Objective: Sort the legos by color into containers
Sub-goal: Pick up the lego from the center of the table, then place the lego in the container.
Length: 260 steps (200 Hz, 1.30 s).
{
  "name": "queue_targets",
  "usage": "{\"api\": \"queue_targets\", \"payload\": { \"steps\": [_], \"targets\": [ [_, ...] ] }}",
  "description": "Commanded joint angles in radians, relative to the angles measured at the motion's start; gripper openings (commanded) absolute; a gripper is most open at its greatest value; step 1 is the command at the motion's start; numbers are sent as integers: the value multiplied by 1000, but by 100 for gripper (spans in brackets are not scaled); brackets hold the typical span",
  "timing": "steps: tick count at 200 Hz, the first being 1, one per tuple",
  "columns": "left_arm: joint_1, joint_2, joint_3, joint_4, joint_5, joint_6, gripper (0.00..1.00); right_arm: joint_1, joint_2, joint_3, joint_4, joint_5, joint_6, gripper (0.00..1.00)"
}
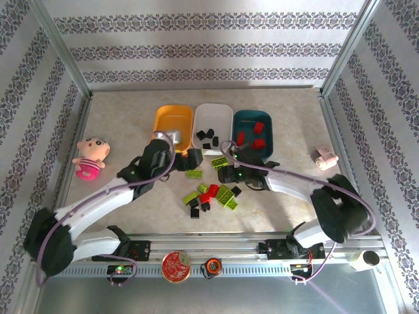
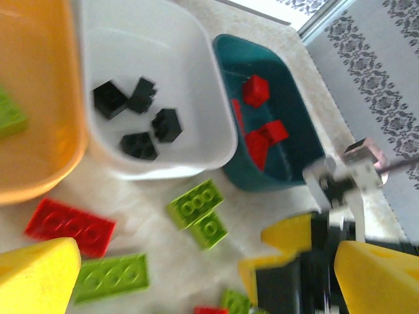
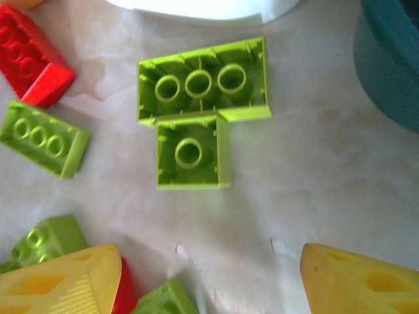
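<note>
Three bins [image 1: 219, 116], four black bricks [image 2: 139, 145] in the white one, one pink plush doll [image 1: 90, 157], one round red tin [image 1: 176, 265], two robot arms [image 1: 98, 203]

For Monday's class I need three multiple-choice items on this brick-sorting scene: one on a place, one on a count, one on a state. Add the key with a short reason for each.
1. Which container stands in the middle of the row?
A. the orange-yellow one
B. the white bin
C. the dark teal one

2. How many black bricks lie in the white bin?
A. one
B. four
C. nine

3. What is the state of the right end effector?
A. open and empty
B. shut on a red brick
C. shut on a black brick

Key:
1 B, it has a container on each side.
2 B, the left wrist view shows four.
3 A, its fingers stand apart and grip nothing.
</note>
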Motion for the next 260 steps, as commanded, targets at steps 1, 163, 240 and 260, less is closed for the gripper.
{"api": "queue_targets", "payload": {
  "steps": [1, 163, 240, 260],
  "targets": [
    [2, -146, -87, -24, -74, -38, 100, 19, 86, 73, 0, 50, -34, 72],
    [1, -510, -316, -250, -149, -76, 100, 113, 30, 176, -68, 67, -107, 28],
    [2, -533, -349, -269, -146, -88, 100, 115, 328, 628, -82, -47, -119, 28],
    [1, -533, -359, -266, -133, -94, 100, 112, 447, 768, -104, -42, -115, 29]
  ]
}}
